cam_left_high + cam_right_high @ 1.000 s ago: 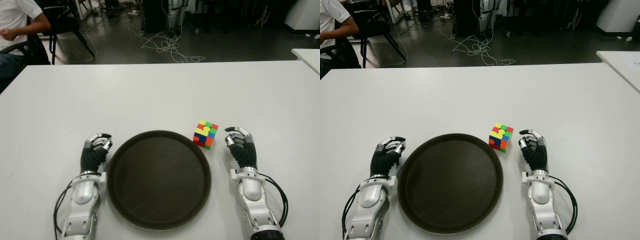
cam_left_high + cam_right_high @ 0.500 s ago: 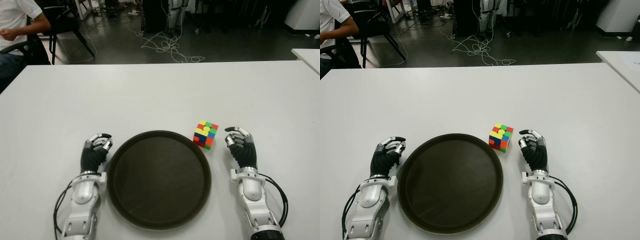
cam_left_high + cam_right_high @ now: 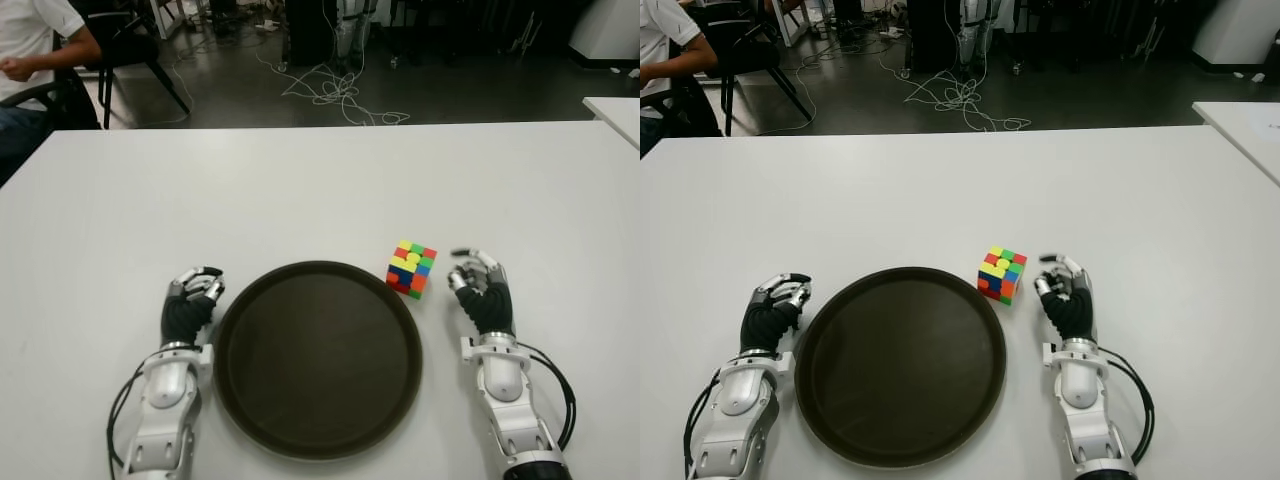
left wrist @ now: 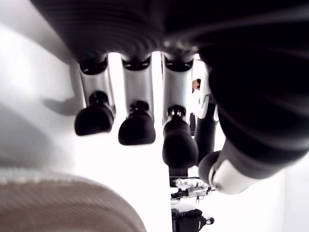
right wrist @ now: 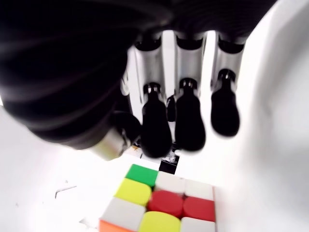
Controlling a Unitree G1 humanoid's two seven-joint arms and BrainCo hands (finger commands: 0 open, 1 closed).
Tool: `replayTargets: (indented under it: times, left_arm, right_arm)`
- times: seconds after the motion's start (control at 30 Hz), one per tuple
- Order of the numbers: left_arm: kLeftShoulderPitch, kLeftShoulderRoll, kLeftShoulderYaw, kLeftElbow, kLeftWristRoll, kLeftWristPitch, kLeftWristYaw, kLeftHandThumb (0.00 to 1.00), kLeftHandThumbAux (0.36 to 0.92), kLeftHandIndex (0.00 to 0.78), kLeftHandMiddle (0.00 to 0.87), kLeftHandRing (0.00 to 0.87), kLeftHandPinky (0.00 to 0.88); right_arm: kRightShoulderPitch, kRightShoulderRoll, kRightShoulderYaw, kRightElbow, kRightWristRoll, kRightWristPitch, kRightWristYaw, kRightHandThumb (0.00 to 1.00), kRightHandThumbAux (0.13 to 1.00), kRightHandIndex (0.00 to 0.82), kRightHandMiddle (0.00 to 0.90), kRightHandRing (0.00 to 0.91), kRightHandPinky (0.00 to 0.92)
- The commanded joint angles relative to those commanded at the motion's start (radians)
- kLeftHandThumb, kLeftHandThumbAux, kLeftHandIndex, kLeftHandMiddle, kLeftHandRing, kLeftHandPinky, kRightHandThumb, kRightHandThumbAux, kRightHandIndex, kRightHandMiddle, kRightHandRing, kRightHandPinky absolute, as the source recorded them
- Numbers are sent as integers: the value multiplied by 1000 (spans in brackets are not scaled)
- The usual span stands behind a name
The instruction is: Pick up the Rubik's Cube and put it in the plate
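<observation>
White table [image 3: 300, 180] fills most of the view, bare across its far half. Second white table corner [image 3: 615, 108] far right, apart from the main one. Beyond the far edge: dark floor with a tangle of white cables [image 3: 335, 95], a black chair [image 3: 125, 50] far left, and a seated person in a white shirt [image 3: 30, 45] at the far-left corner.

Round dark plate [image 3: 318, 440] sits near centre of the table, nothing in it. It lies between the two hands.

Left hand [image 3: 190, 300] shows just left of the plate's rim, fingers loosely curled, holding nothing; its wrist view shows fingertips [image 4: 136, 129] over bare table and the plate's rim at lower left. Whether it touches the table, can't tell.

Right hand [image 3: 482, 290] is right of the plate, on the table's near right, fingers relaxed and part-curled, nothing in the grasp. Wrist view shows the fingertips [image 5: 189, 124] hanging just above and beyond the cube, a gap visible, no contact.

Rubik's Cube [image 3: 411, 268] stands on the table just off the plate's far-right rim, between plate and right hand, close to both, touching neither as far as visible. Nothing lies between hand and cube. Green/yellow/red top faces show.
</observation>
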Motion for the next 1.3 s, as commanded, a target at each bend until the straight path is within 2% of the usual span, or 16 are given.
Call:
replayTargets:
  times: [0.03, 0.13, 0.2, 0.37, 0.43, 0.6, 0.77, 0.9, 1.0, 1.3]
  left_arm:
    - [1, 0, 0, -1, 0, 0, 0, 711, 704, 444, 808, 815, 801]
    - [1, 0, -1, -2, 3, 1, 4, 711, 704, 444, 806, 814, 800]
    - [1, 0, -3, -2, 7, -1, 7, 711, 704, 444, 805, 813, 801]
    - [4, -3, -6, -15, 10, 7, 9, 711, 703, 444, 806, 816, 807]
    - [5, -3, -6, -15, 9, 7, 8, 711, 703, 444, 806, 818, 809]
    - [5, 1, -7, -9, 6, -5, 0, 711, 703, 444, 807, 821, 818]
    - [5, 3, -8, -3, 8, -12, -2, 710, 704, 444, 808, 818, 809]
    - [5, 2, -8, -5, 8, -8, -1, 710, 705, 444, 810, 817, 807]
    - [2, 0, -10, -5, 9, -3, 2, 710, 704, 444, 809, 817, 807]
    - [0, -5, -7, -6, 0, 4, 1, 711, 704, 444, 803, 815, 810]
  right_arm:
    - [2, -3, 3, -6, -10, -1, -3, 102, 786, 312, 391, 408, 352]
    - [4, -17, 16, -9, -38, -9, -7, 33, 789, 262, 335, 344, 277]
    - [6, -31, 27, -20, -55, -15, 3, 17, 799, 221, 291, 294, 226]
    - [5, -78, 55, -56, -72, -3, 68, 2, 846, 155, 199, 198, 167]
    - [6, -87, 59, -66, -74, 4, 85, 1, 862, 131, 164, 159, 130]
    - [11, -111, 67, -95, -92, 26, 129, 0, 875, 106, 133, 125, 103]
    - [13, -132, 75, -109, -101, 31, 151, 0, 885, 95, 119, 112, 116]
    - [11, -136, 76, -106, -100, 23, 157, 0, 886, 92, 115, 109, 128]
    - [7, -142, 77, -99, -92, 15, 167, 0, 884, 80, 95, 86, 103]
    - [7, -145, 79, -108, -82, 44, 203, 0, 883, 51, 65, 58, 79]
